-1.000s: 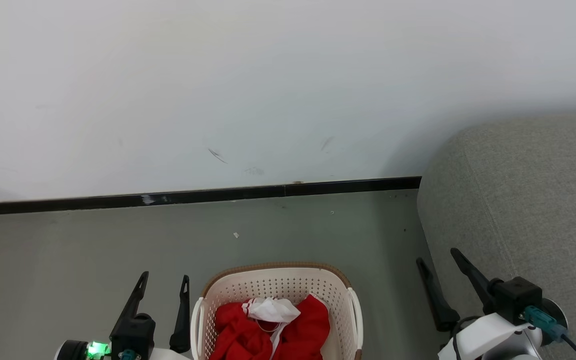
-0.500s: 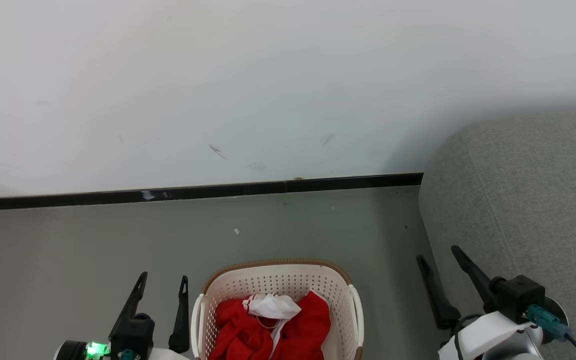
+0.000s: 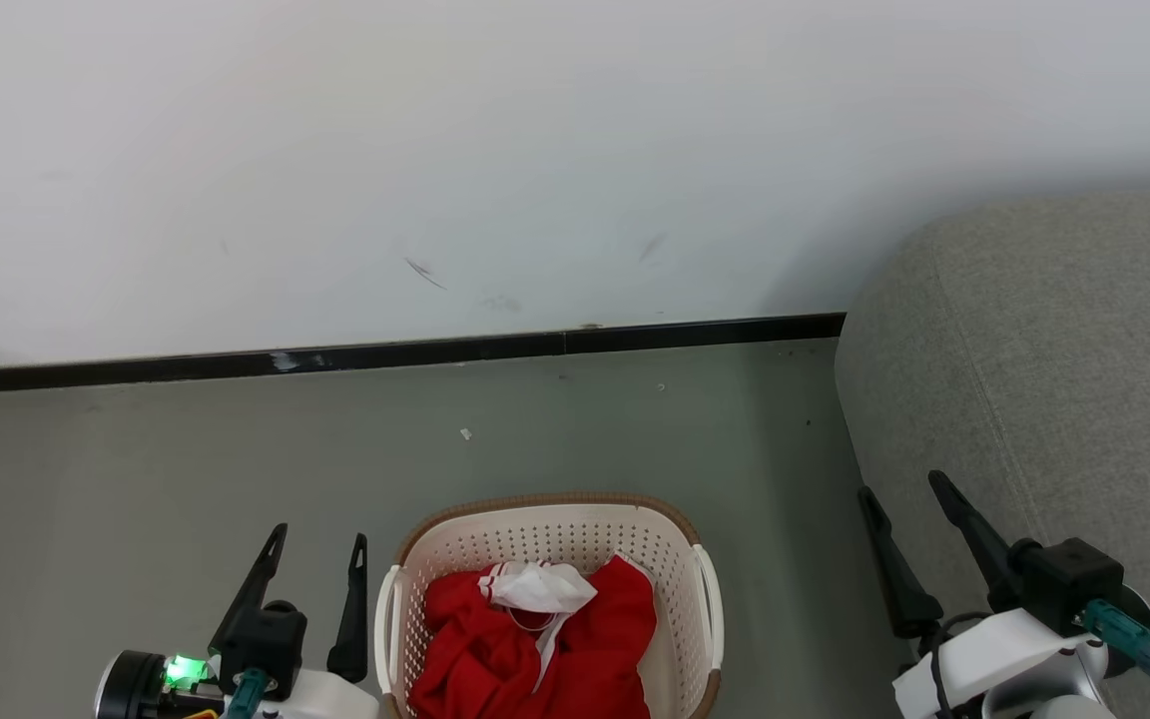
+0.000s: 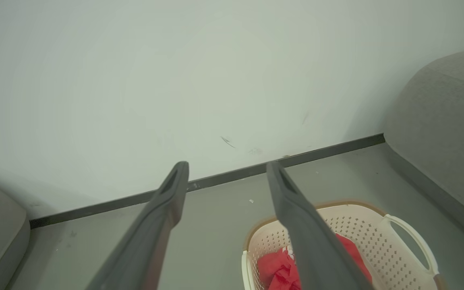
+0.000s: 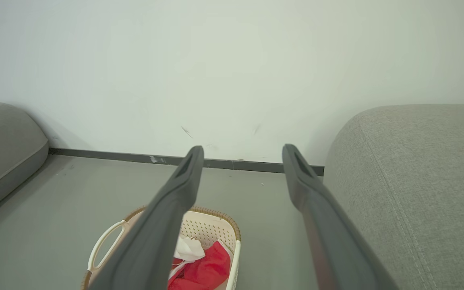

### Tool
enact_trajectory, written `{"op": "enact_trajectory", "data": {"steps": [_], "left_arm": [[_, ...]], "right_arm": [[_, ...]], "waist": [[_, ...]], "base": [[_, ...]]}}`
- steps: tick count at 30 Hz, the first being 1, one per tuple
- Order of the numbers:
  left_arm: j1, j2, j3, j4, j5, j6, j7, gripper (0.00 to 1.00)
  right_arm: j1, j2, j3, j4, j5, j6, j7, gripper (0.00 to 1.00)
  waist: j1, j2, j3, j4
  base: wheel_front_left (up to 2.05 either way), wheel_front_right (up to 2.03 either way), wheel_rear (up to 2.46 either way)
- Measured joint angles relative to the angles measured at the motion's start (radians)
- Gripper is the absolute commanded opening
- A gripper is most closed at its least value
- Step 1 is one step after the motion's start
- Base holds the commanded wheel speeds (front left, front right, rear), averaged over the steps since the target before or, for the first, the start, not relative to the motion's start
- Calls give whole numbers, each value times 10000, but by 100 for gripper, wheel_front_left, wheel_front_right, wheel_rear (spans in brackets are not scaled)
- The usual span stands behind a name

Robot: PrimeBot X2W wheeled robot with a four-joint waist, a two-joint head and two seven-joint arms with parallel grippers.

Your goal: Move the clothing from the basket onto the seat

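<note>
Now the big grey seat sits by the basket on the floor, so the trip is short. Red clothing lies inside the basket, not moved yet. Left gripper and right gripper hang open and empty, ready to reach in.

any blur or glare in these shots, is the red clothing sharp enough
Head view: soft even light, no glare; the red-and-white fabric clothing in the cream perforated plastic basket is sharp. Left wrist view: hazier, the dark fingers of the left hand blurred up close. Right wrist view: the right hand likewise soft, the grey woven sofa crisp.
</note>
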Motion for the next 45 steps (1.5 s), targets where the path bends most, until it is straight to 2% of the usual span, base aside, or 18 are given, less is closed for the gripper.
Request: {"op": "enact_trajectory", "data": {"steps": [21,34,45], "left_arm": [[-1612,-27,-1206,1666,738,-838,117,100],[-3231,2,-1818,2880,1386,-1415,523,100],[-4411,46,-1778,3868,1404,-1578,648,100]], "right_arm": [[-113,2,-61,-748,35,0,-10,100],[-1207,-2,-19,-1327,127,0,-10,100],[-2181,-6,19,-1609,134,0,-10,100]], "waist": [[0,0,1504,-337],[-1,0,2906,-685],[0,0,4216,-1047]], "base": [[0,0,0],[0,0,0],[0,0,0]]}}
